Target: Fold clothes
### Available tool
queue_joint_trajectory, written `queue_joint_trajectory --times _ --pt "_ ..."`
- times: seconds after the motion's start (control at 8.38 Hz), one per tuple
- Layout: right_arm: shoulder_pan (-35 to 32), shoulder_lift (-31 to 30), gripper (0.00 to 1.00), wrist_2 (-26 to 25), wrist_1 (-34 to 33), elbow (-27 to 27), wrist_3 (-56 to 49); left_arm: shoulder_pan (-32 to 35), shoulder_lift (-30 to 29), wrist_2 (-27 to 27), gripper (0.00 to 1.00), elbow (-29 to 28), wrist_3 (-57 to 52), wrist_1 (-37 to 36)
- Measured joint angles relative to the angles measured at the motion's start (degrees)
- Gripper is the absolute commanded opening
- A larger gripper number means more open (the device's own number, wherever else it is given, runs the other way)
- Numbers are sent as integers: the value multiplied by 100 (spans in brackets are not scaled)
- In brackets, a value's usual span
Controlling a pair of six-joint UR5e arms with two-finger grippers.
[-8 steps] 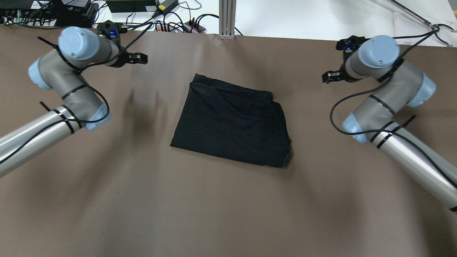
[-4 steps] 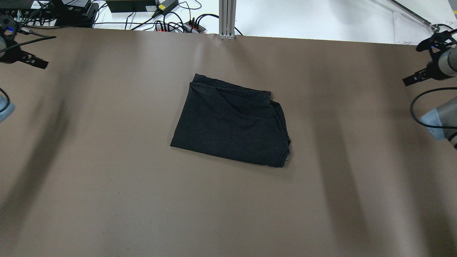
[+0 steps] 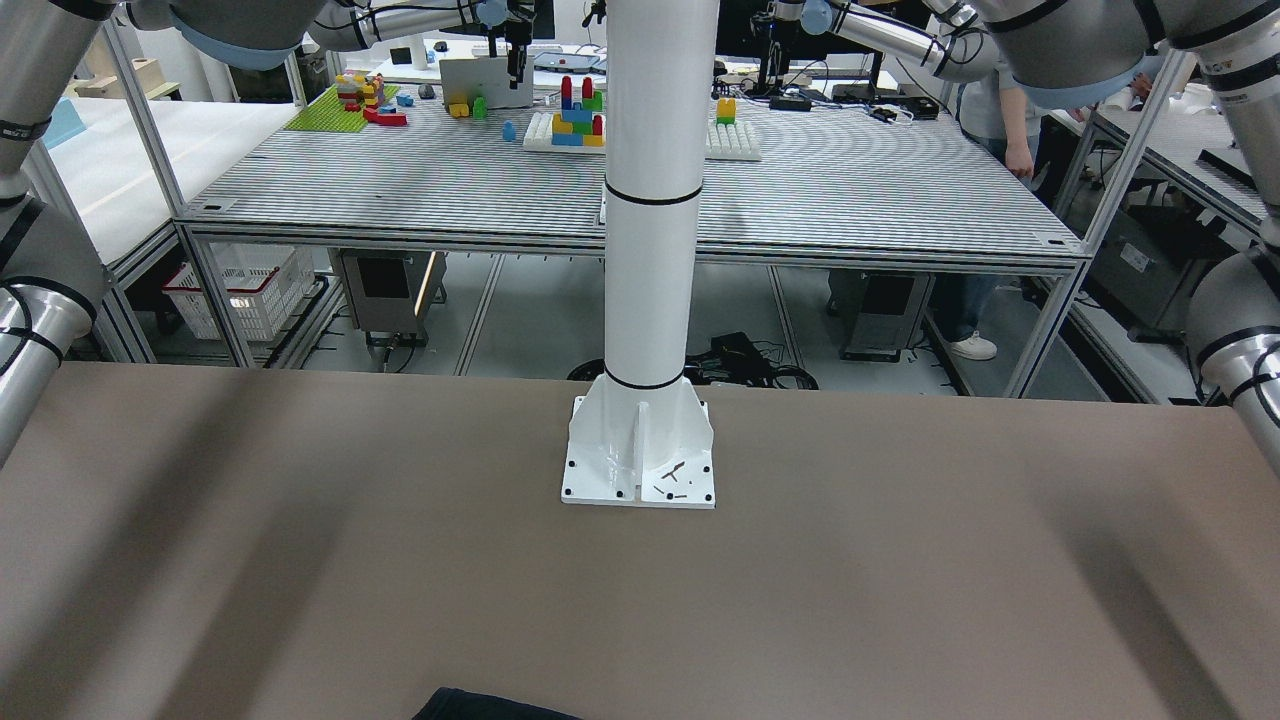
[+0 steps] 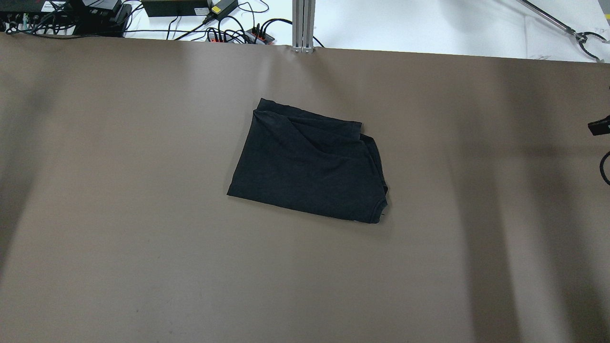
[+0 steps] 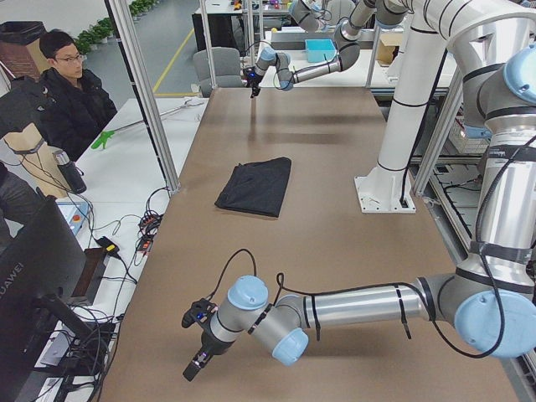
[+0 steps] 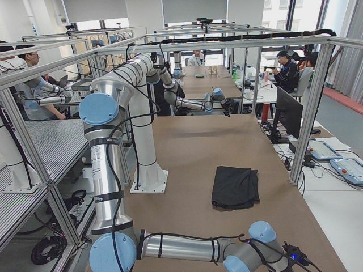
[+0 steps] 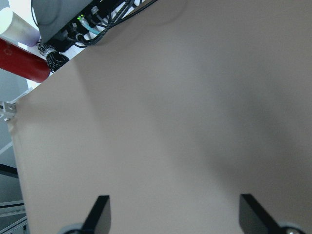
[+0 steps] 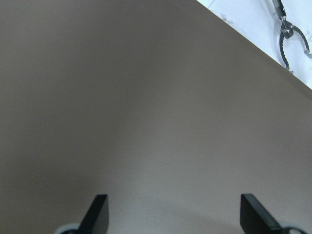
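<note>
One dark sliver of the clothes [image 3: 495, 708] shows at the bottom edge of the front-facing view. It lies on the brown worktop [image 3: 300, 560], well apart from the white pole's base plate [image 3: 638, 462] at the worktop's robot-side edge.

From overhead, the clothes [image 4: 310, 162] lie folded into a rough rectangle near the worktop's middle, a little toward its far edge. Layered hems show along the far and right sides. A black tip of the right gripper [image 4: 599, 127] pokes in at the worktop's right edge, well apart from the fabric.

In the left-end view, the left gripper [image 5: 193, 368] hangs over the worktop's near end, well apart from the clothes [image 5: 255, 186].

In the right-end view, the clothes [image 6: 235, 187] lie flat near the edge away from the robot. The right arm [image 6: 187, 248] stretches along the near end.

On the left wrist camera, the left gripper [image 7: 174, 214] has its fingers spread wide over bare worktop, near a corner with cables [image 7: 92, 29].

On the right wrist camera, the right gripper [image 8: 173, 212] is likewise spread wide over bare worktop near an edge.
</note>
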State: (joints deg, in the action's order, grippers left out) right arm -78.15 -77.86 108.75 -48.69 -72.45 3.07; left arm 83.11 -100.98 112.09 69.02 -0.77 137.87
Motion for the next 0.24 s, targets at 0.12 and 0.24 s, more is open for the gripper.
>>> queue_joint_trajectory --times 0.12,0.24 --pt "-20 -105 95 -9 149 -2 -40 228 200 63 93 215 -241 13" --pt "-36 -157 95 -18 231 -2 -59 344 346 35 93 450 -341 14"
